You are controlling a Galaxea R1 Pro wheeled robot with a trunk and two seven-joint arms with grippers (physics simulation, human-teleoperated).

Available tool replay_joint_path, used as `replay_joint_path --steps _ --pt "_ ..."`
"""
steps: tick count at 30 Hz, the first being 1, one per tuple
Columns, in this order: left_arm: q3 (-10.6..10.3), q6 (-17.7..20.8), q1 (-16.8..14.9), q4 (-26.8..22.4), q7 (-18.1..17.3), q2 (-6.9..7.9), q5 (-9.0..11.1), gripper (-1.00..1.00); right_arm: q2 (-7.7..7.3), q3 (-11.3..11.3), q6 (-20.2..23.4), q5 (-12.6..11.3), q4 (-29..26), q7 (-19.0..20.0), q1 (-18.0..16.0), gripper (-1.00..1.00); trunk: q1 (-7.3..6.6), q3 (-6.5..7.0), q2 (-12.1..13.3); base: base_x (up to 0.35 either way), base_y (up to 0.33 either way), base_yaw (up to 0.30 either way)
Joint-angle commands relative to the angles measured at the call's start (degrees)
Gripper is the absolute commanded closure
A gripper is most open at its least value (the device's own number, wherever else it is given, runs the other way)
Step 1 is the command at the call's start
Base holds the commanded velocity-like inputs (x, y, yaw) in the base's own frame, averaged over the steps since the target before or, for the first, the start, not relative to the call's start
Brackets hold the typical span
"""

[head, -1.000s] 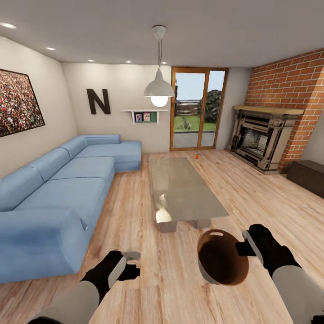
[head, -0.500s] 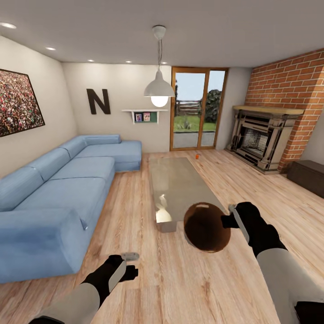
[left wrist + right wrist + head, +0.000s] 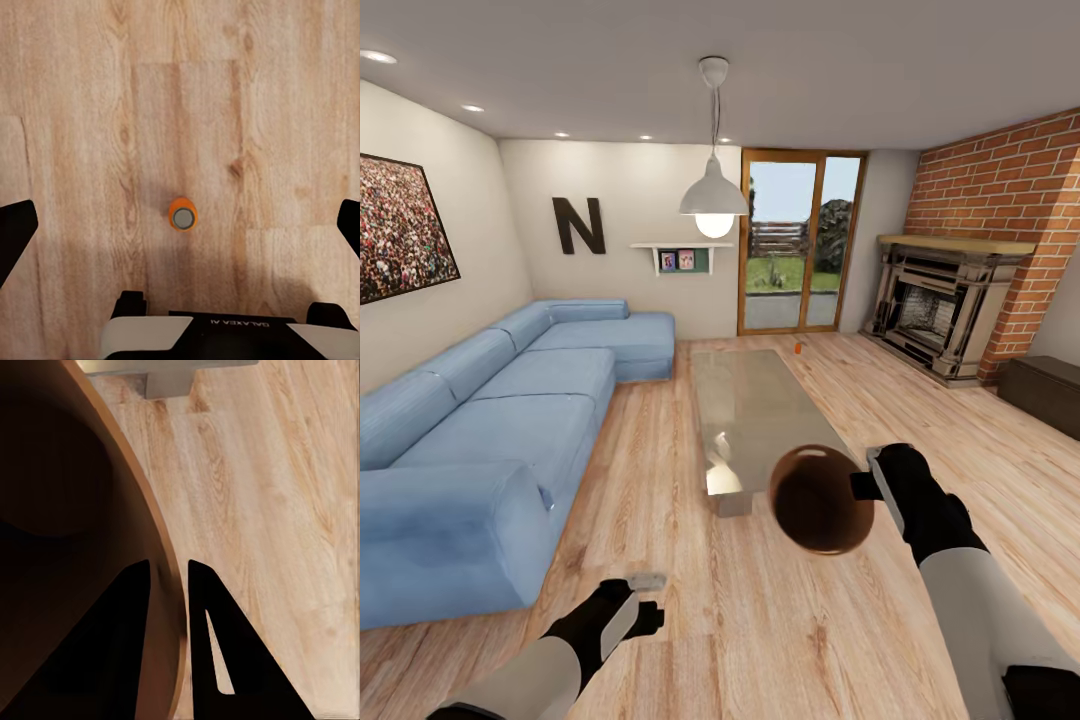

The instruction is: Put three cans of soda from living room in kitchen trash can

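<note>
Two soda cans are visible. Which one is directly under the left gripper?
The soda can standing upright on the wooden floor, seen from above between the open left gripper fingers. The other can sits far off, beyond the glass coffee table.

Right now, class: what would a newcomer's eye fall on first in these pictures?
The trash can, held in the air by its rim in the right tool, in front of the glass coffee table. Then the blue sofa along the left wall, and an orange soda can standing on the floor below the open left tool.

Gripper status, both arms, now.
Left gripper: open, empty, above an upright orange soda can.
Right gripper: shut on the rim of the round, wood-lined trash can.
</note>
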Motion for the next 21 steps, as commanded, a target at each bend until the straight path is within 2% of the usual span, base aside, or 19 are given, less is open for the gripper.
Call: replay_joint_path --steps 1,2,4,6,11,15,21 --pt "0.0 -0.1 0.0 0.1 0.0 0.00 0.0 -1.00 -0.05 -0.7 0.0 -1.5 0.0 0.2 0.0 1.00 -0.01 0.01 0.0 0.000 0.000 0.000" --pt "0.1 -0.2 0.0 0.3 0.0 0.00 0.1 -1.00 -0.13 -2.1 0.0 -1.4 0.0 0.1 0.0 1.00 -0.01 0.01 0.0 0.000 0.000 0.000" --pt "0.1 -0.3 0.0 0.4 0.0 -0.05 0.1 -1.00 -0.18 -3.4 0.0 -0.7 0.0 0.1 0.0 1.00 -0.01 0.01 0.0 0.000 0.000 0.000" --pt "0.2 -0.4 0.0 0.5 -0.1 -0.07 0.2 -1.00 -0.15 -4.1 0.0 -0.1 0.0 0.0 0.0 1.00 -0.01 0.01 0.0 0.000 0.000 0.000" --pt "0.3 -0.9 0.0 0.5 -0.1 -0.04 0.2 -1.00 -0.26 -4.3 0.0 1.3 0.0 0.0 1.9 1.00 -0.01 0.01 0.0 0.000 0.000 0.000" --pt "0.3 -1.2 0.1 0.5 -0.1 -0.01 0.2 -1.00 -0.28 -4.3 0.0 1.5 0.2 -0.1 2.8 1.00 -0.01 0.01 0.0 0.000 0.000 0.000" --pt "0.3 -1.2 0.1 0.5 -0.3 -0.03 0.1 -1.00 -0.10 -4.0 0.0 2.8 2.9 -0.1 3.6 1.00 -0.01 0.01 0.0 0.000 0.000 0.000"
